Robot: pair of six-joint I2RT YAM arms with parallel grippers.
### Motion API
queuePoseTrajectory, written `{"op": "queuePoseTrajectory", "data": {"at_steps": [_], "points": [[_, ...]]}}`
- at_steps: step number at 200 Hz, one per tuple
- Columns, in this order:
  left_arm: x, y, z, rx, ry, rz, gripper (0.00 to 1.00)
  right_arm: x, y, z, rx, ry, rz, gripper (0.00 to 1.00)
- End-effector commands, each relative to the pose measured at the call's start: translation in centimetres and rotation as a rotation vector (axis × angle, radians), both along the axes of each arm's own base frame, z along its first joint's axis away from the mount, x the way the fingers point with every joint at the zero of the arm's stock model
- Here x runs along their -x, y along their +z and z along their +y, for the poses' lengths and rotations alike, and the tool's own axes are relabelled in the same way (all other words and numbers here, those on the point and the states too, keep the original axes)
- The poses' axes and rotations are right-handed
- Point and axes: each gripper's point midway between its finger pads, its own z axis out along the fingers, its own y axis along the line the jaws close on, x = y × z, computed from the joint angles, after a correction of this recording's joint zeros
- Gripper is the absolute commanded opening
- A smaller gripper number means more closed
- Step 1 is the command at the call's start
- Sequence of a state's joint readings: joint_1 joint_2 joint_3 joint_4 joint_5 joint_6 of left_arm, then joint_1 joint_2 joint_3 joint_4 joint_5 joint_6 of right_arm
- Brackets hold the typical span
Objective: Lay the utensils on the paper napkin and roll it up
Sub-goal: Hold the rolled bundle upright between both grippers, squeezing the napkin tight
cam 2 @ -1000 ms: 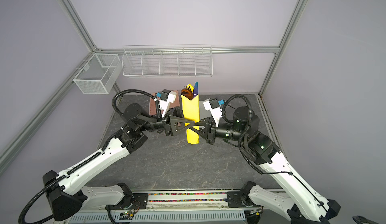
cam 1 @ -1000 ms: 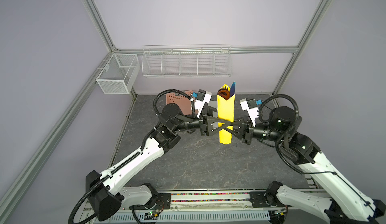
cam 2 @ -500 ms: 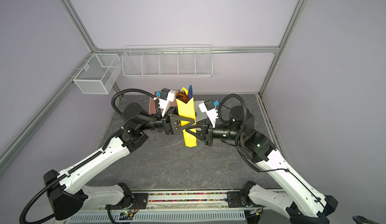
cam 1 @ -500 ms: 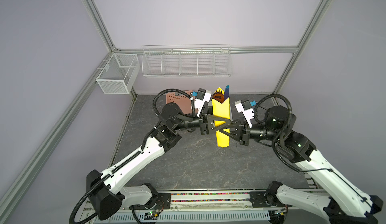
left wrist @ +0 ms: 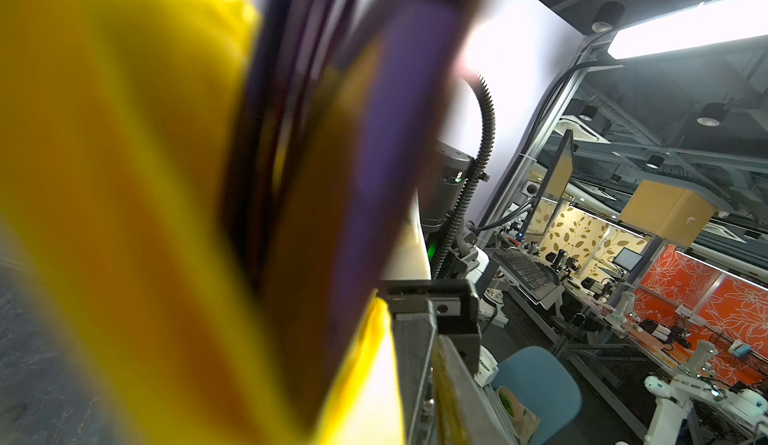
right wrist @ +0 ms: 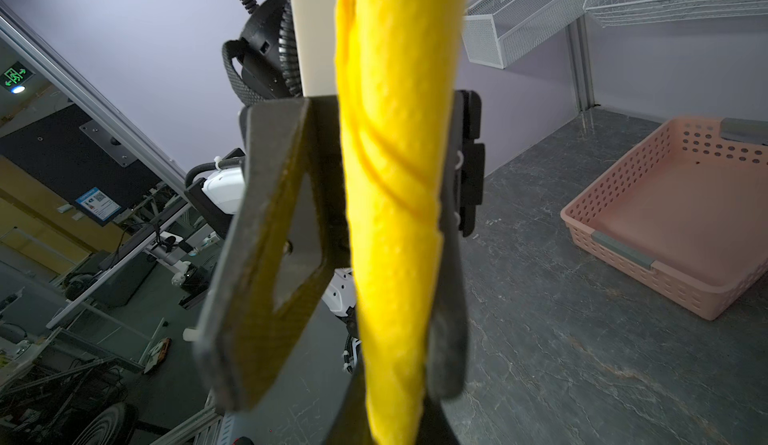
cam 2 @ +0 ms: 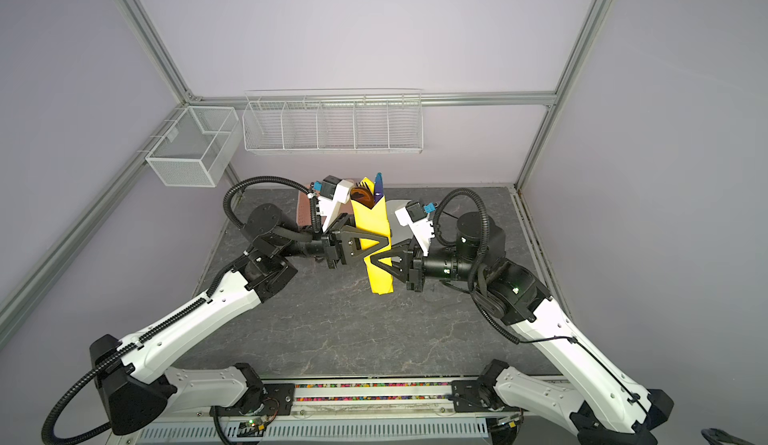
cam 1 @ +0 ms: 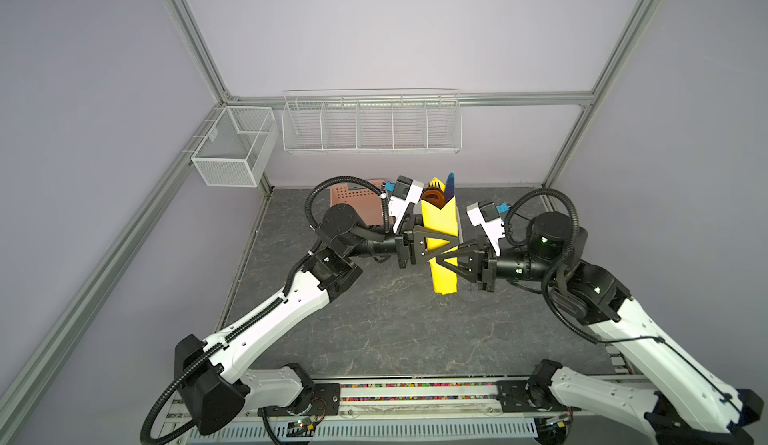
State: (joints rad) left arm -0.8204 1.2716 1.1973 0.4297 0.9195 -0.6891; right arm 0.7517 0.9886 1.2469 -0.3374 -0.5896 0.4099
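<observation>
ROLLED AND HELD ALOFT: Two robot arms hold a yellow paper napkin, wound into a tube around the utensils, upright and slightly tilted above the middle of the dark surface. The purple-blue heads of the utensils poke out of the tube's open top, and its lower end appears to hang clear of the surface.

The placing step looks finished and the rolling all but done. In the right wrist view the wrap winds in a spiral down the tube.

The right end effector, reaching in from the right, is clamped tight on the lower half of the roll. The left end effector reaches across just above it, its jaws drawn narrow on either side of the tube. One finger lies against the paper, but it cannot be told whether the pair actually squeezes it.

The likely next move is to snug the wrap or lay the bundle down. Either way it calls for one firm grip throughout, so that the paper does not unwind and the utensils do not slip out of the bottom. A pink basket sits at the back left of the surface.
</observation>
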Motion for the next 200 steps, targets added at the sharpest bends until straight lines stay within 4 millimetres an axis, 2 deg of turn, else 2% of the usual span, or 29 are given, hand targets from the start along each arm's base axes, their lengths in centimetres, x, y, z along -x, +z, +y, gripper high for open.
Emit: {"op": "queuePoseTrajectory", "data": {"at_steps": [1,60,200], "points": [[1.2,0.8,0.5,0.022,-0.053,-0.034,0.3,0.2,2.1,-0.8,-0.044,-0.035,-0.086,0.07],[1.9,1.1,0.9,0.041,-0.086,-0.047,0.25,0.1,2.6,-1.4,-0.06,-0.065,-0.097,0.06],[2.8,0.7,1.5,0.006,-0.092,-0.066,0.24,-0.2,2.9,-2.0,-0.067,-0.102,-0.103,0.07]]}}
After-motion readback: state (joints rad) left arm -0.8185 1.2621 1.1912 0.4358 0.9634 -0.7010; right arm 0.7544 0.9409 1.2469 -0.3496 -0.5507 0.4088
